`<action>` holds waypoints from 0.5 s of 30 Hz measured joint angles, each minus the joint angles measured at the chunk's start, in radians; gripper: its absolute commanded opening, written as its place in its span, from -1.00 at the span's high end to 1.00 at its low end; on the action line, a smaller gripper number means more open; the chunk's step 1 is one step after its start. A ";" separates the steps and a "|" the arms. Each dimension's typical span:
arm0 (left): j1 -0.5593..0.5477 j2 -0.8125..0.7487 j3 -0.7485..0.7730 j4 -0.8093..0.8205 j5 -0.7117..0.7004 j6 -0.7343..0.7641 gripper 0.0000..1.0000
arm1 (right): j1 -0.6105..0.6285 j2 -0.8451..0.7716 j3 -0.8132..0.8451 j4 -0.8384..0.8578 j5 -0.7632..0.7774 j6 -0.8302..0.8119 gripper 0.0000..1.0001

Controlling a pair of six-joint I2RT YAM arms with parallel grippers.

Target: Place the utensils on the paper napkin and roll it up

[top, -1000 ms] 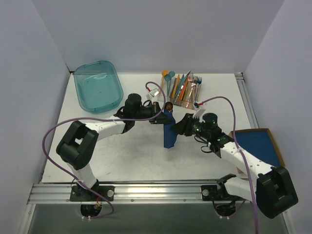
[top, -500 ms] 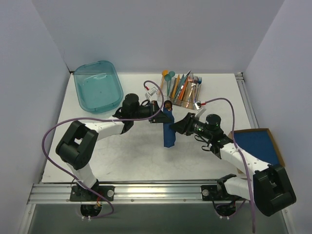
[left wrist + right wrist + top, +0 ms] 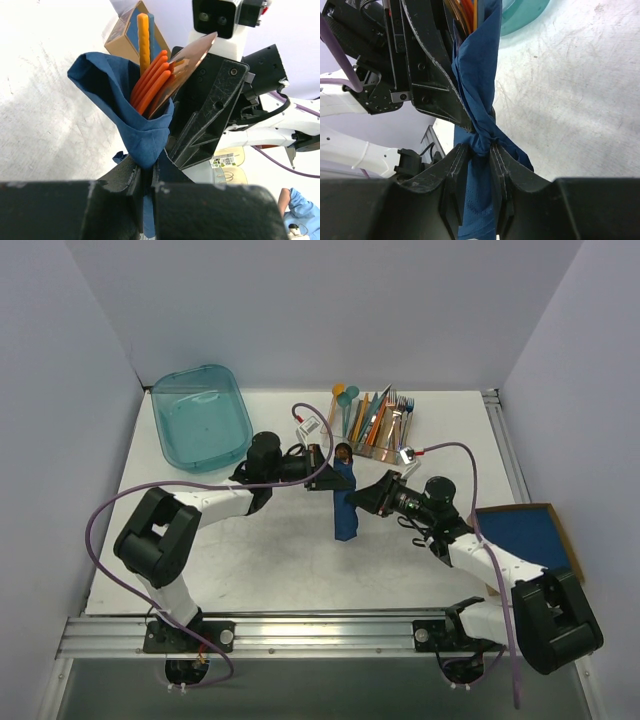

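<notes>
The dark blue paper napkin (image 3: 346, 506) is a rolled bundle held above the table between both grippers. Orange-copper utensils (image 3: 152, 75) stick out of its open end; a shiny copper blade (image 3: 187, 57) shows beside them. My left gripper (image 3: 328, 475) is shut on the napkin's upper part; in the left wrist view its jaws (image 3: 145, 172) pinch the blue paper. My right gripper (image 3: 362, 502) is shut on the napkin's twisted waist (image 3: 480, 142), with the loose tail (image 3: 477, 205) hanging between its fingers.
A holder of teal, blue and orange cutlery (image 3: 375, 418) stands at the back centre. A teal plastic bin (image 3: 200, 418) sits at the back left. A box of blue napkins (image 3: 528, 540) lies at the right edge.
The right gripper has shifted a little left. The left gripper and the bundle have hardly moved.
</notes>
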 measured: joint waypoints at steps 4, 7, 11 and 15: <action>0.001 0.000 -0.010 0.032 0.012 -0.021 0.95 | 0.000 0.012 -0.012 0.047 -0.015 0.030 0.49; 0.003 0.000 -0.013 0.053 0.019 -0.041 0.95 | -0.001 0.018 -0.013 0.070 -0.026 0.048 0.26; 0.003 0.000 -0.014 0.083 0.031 -0.062 0.95 | -0.001 0.019 -0.013 0.082 -0.033 0.050 0.26; 0.006 -0.001 -0.014 0.084 0.037 -0.067 0.95 | -0.001 0.019 -0.013 0.083 -0.037 0.049 0.36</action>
